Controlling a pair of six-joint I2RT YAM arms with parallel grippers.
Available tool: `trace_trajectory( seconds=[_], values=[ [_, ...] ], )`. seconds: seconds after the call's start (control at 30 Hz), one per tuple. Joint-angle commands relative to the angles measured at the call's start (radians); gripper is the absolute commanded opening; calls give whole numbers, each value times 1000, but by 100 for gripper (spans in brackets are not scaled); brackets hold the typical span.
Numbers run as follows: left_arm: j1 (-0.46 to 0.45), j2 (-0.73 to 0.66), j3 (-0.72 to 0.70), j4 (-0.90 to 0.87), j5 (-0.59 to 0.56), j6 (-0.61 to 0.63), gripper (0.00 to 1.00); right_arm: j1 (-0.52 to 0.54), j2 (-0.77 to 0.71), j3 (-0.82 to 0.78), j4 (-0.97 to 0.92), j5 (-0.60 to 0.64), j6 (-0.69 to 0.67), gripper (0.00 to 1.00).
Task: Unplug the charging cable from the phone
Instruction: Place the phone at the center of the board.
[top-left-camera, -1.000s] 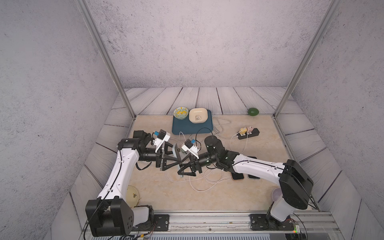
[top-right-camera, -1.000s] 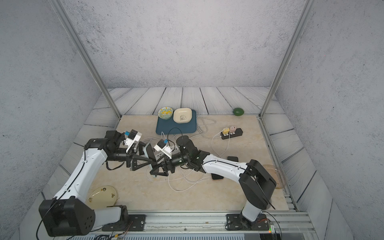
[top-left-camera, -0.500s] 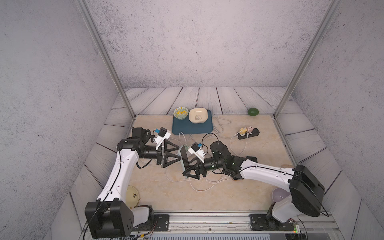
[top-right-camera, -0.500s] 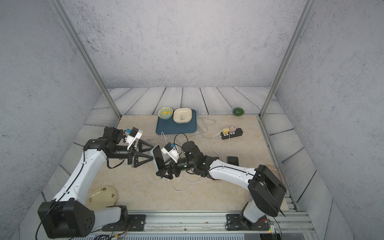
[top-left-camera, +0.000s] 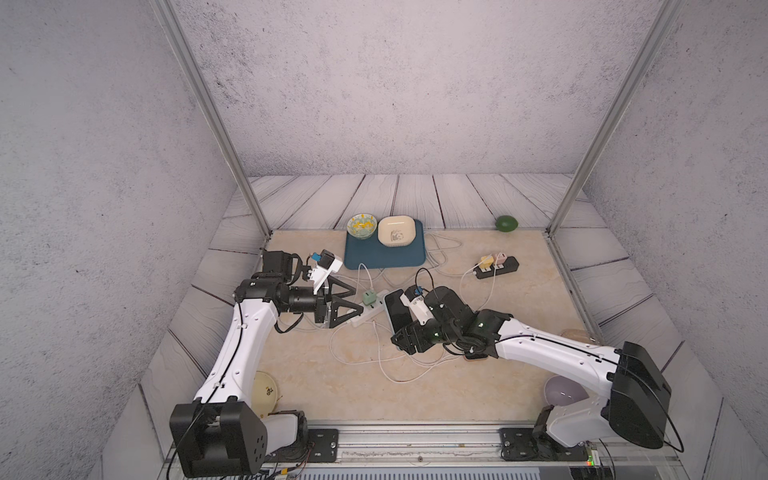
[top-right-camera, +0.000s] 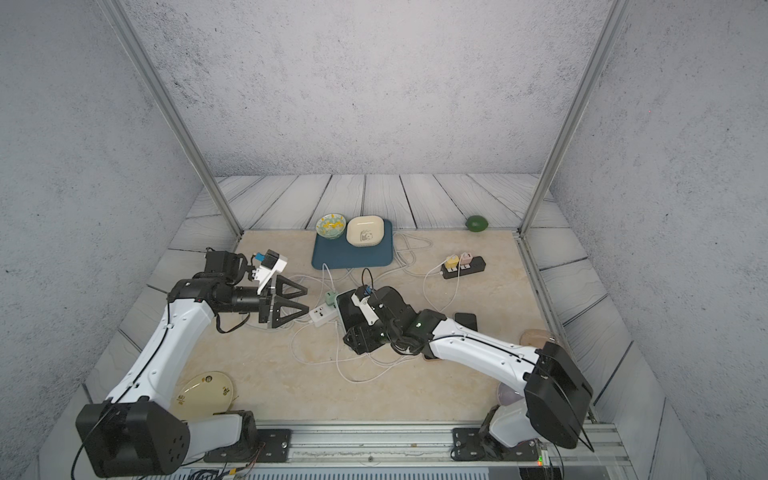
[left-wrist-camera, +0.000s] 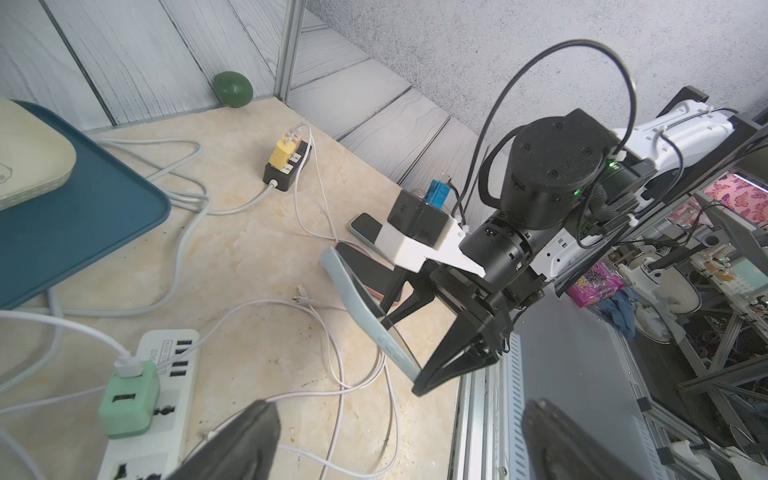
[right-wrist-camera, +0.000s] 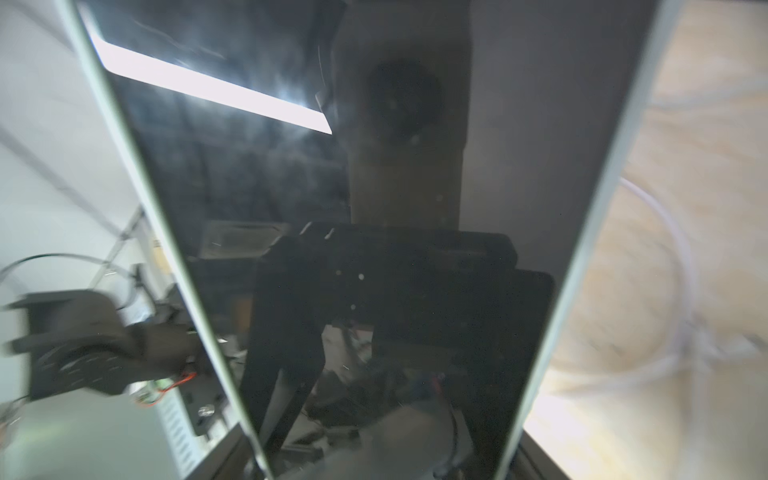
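left wrist view: phone (left-wrist-camera: 365, 324) gripped, tilted

the phone is pinched by its edges in the right gripper (left-wrist-camera: 401, 349), tilted above the table (left-wrist-camera: 249, 232). the left gripper (top-left-camera: 357, 298) is spread wide, empty. the charging cable plug (left-wrist-camera: 300, 289) is seen lying apart from the phone.

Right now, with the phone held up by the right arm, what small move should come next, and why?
Probably lower the phone onto the table and then open the right fingers. They hold it tilted above the surface, no cable seems attached to it, loose cable ends lie on the table, and the left fingers are open and empty.
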Motion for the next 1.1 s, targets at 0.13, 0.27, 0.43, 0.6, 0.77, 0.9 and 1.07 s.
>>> trace_trajectory(
  seconds=[0.13, 0.27, 0.43, 0.6, 0.77, 0.9, 1.07],
  values=[
    [4, -19, -15, 25, -15, -25, 98, -17, 14, 100, -360, 270, 110, 7],
    [5, -22, -18, 29, -16, -26, 98, -38, 35, 99, -431, 280, 132, 8],
    [5, -28, -25, 58, -39, -52, 98, -70, 67, 74, -474, 297, 143, 10],
    [5, -30, -31, 80, -51, -72, 98, -91, 135, 53, -463, 259, 143, 11],
    [3, -32, -36, 94, -68, -80, 98, -98, 219, 49, -442, 222, 137, 14],
    [4, -31, -39, 103, -75, -88, 98, -103, 264, 46, -427, 204, 136, 15],
    [4, -30, -43, 113, -82, -92, 98, -109, 305, 33, -407, 199, 142, 18]
  ],
)
